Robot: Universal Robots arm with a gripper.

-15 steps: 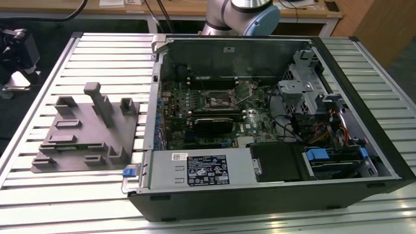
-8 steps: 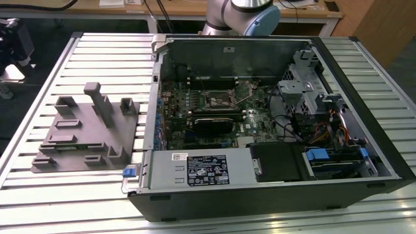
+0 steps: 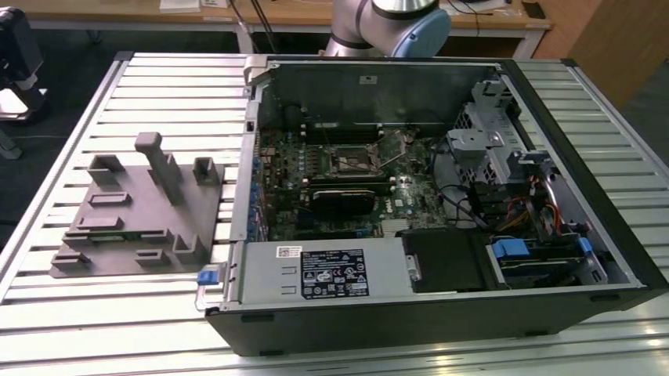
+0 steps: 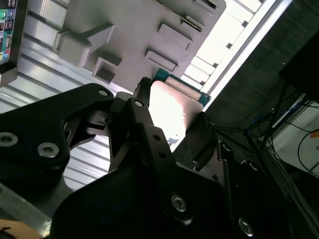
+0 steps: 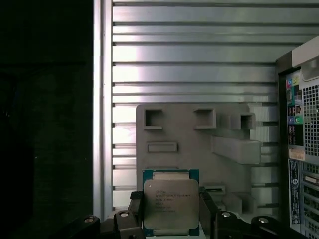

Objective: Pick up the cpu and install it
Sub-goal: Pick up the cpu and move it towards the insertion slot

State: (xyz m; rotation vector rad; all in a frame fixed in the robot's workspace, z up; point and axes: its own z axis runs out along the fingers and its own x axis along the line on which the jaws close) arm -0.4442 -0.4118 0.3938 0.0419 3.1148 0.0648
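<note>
The cpu (image 5: 171, 203), a flat square chip with a pale metal top and green edge, sits clamped between my gripper's (image 5: 171, 215) two dark fingers. In the second wrist view the cpu (image 4: 173, 105) shines bright between the same fingers, with the gripper (image 4: 172, 127) shut on it. It hangs well above the grey plastic fixture (image 5: 199, 144) and the slatted table. The square metal-framed socket (image 3: 350, 160) lies on the motherboard inside the open computer case (image 3: 585, 258).
The grey fixture (image 3: 136, 211) with upright posts stands on the slatted table (image 3: 63, 321), at the case's side on the exterior view's left. The arm's base (image 3: 389, 23) rises behind the case. Drive bays and cables (image 3: 522, 204) crowd the case's right side.
</note>
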